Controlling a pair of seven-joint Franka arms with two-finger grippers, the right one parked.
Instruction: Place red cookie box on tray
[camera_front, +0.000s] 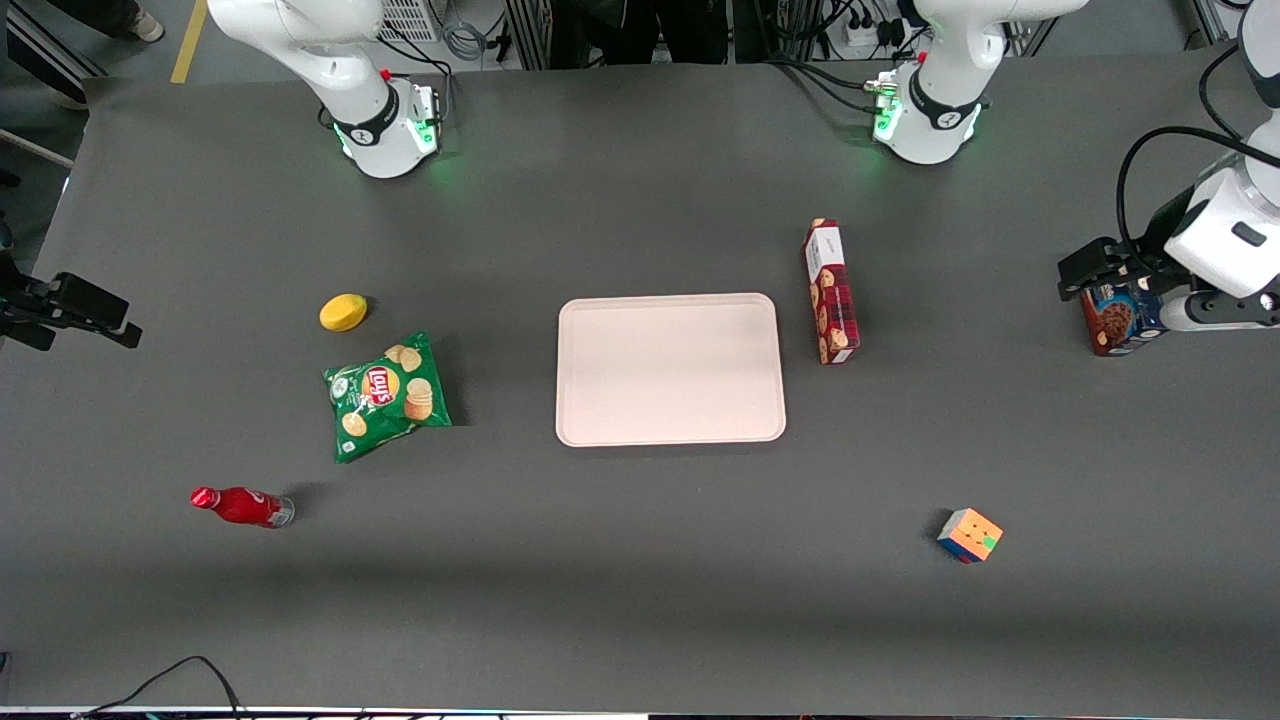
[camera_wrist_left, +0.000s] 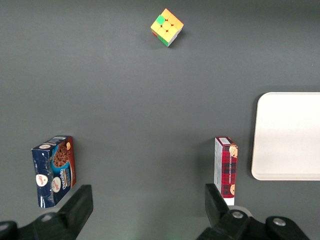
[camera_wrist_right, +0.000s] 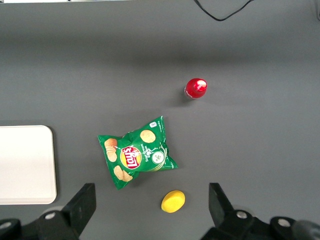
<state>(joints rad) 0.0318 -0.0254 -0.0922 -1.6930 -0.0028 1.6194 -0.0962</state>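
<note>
The red cookie box (camera_front: 830, 292) is a long plaid carton lying on the table just beside the tray (camera_front: 670, 368), on the working arm's side of it, with its white label end farthest from the front camera. The tray is flat, pale cream and bare. My gripper (camera_front: 1085, 275) hangs above the table toward the working arm's end, well apart from the red box. In the left wrist view the gripper (camera_wrist_left: 147, 197) is open wide and empty, with the red cookie box (camera_wrist_left: 225, 165) near one finger and the tray (camera_wrist_left: 290, 135) past it.
A dark-blue cookie box (camera_front: 1120, 320) stands under the working arm, seen also in the left wrist view (camera_wrist_left: 54, 170). A puzzle cube (camera_front: 970, 535) lies nearer the front camera. A green chips bag (camera_front: 387, 393), a lemon (camera_front: 343, 312) and a red bottle (camera_front: 240, 506) lie toward the parked arm's end.
</note>
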